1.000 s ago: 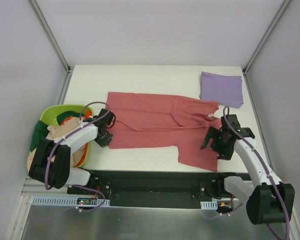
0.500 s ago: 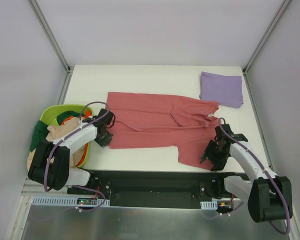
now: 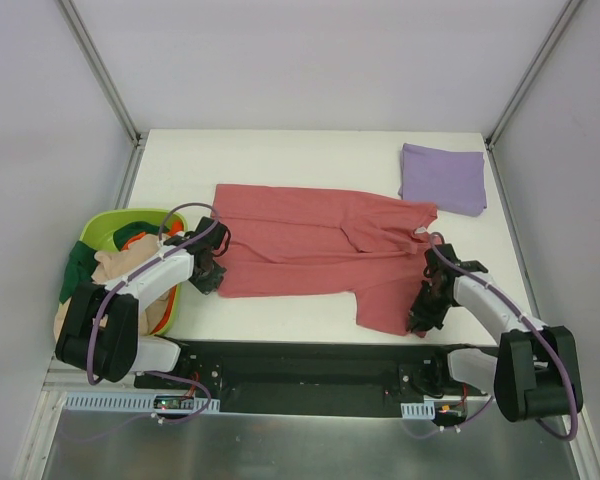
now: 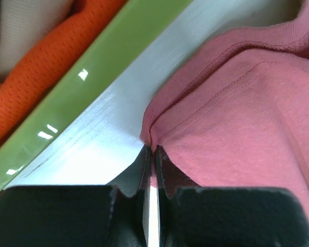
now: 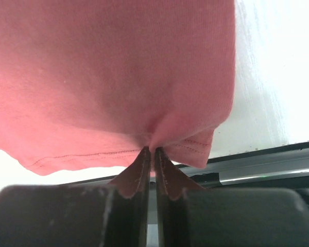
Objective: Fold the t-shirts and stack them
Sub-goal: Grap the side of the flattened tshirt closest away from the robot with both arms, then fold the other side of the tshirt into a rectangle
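Observation:
A red t-shirt (image 3: 310,245) lies spread flat across the middle of the white table (image 3: 280,160), one part reaching toward the near edge on the right. My left gripper (image 3: 212,272) is shut on the shirt's near left corner (image 4: 153,143), pinching a fold of the hem. At the shirt's near right end, my right gripper (image 3: 421,318) is shut on the hem (image 5: 153,144), the cloth bunched between its fingertips. A folded purple t-shirt (image 3: 442,178) rests at the far right of the table.
A green basket (image 3: 108,228) holding orange, beige and green garments sits off the table's left edge; its rim (image 4: 92,82) runs close beside my left gripper. The black base rail (image 3: 300,360) lies just beyond the table's near edge.
My right gripper came down and left onto the shirt's near right end and shut on the hem. The left gripper has kept its hold and place.

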`<state>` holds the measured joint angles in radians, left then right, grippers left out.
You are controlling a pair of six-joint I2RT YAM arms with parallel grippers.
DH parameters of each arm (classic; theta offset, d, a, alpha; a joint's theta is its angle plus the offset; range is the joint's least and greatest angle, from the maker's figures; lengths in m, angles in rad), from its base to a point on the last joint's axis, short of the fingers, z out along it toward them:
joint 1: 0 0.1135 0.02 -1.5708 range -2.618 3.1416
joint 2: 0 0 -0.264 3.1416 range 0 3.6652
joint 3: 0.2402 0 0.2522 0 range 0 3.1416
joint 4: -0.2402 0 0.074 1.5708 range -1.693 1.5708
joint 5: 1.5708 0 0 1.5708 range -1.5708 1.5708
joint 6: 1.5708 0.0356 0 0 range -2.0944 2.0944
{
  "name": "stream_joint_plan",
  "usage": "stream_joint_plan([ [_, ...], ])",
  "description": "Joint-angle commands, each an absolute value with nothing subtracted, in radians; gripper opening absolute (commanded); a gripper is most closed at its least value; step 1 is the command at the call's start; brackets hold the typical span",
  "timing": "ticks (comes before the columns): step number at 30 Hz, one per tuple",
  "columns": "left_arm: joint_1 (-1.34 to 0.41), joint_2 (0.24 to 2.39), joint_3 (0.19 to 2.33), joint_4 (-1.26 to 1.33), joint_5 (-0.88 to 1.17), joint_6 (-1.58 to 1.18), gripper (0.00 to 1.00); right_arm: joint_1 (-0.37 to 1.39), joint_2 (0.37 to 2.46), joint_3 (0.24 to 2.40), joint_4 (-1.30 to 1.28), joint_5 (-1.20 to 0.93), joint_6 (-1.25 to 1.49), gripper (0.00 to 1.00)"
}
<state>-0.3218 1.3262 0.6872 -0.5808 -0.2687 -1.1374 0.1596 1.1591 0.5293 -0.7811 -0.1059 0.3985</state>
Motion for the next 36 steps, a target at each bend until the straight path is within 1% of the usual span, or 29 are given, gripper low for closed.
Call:
stream_joint_plan([
  [1,-0.333,1.301,0.681,-0.603,-0.247,-1.131,0.0,0.169,1.126,0.549,-0.758,-0.106,0.391,0.04],
  [2,-0.333,1.295,0.677,-0.603,-0.241,-1.129,0.0,0.169,1.106,0.554,-0.779,-0.112,0.385,0.01],
  [10,-0.333,1.183,0.632,-0.623,-0.218,-1.124,0.0,0.169,0.944,0.649,-1.064,-0.166,0.35,0.01],
  [17,-0.333,1.088,0.637,-0.675,-0.206,-1.106,0.0,0.189,0.822,0.679,-1.218,-0.212,0.348,0.01],
  [25,-0.333,0.933,0.614,-0.733,-0.204,-1.127,0.0,0.233,0.802,0.799,-1.374,-0.19,0.348,0.01],
  [30,-0.331,0.877,0.617,-0.735,-0.224,-1.131,0.0,0.23,0.785,0.792,-1.359,-0.182,0.351,0.01],
  [33,-0.331,0.899,0.647,-0.735,-0.229,-1.114,0.0,0.232,0.805,0.769,-1.29,-0.221,0.356,0.01],
  [36,-0.331,0.951,0.686,-0.732,-0.241,-1.111,0.0,0.219,0.842,0.79,-1.218,-0.212,0.345,0.01],
])
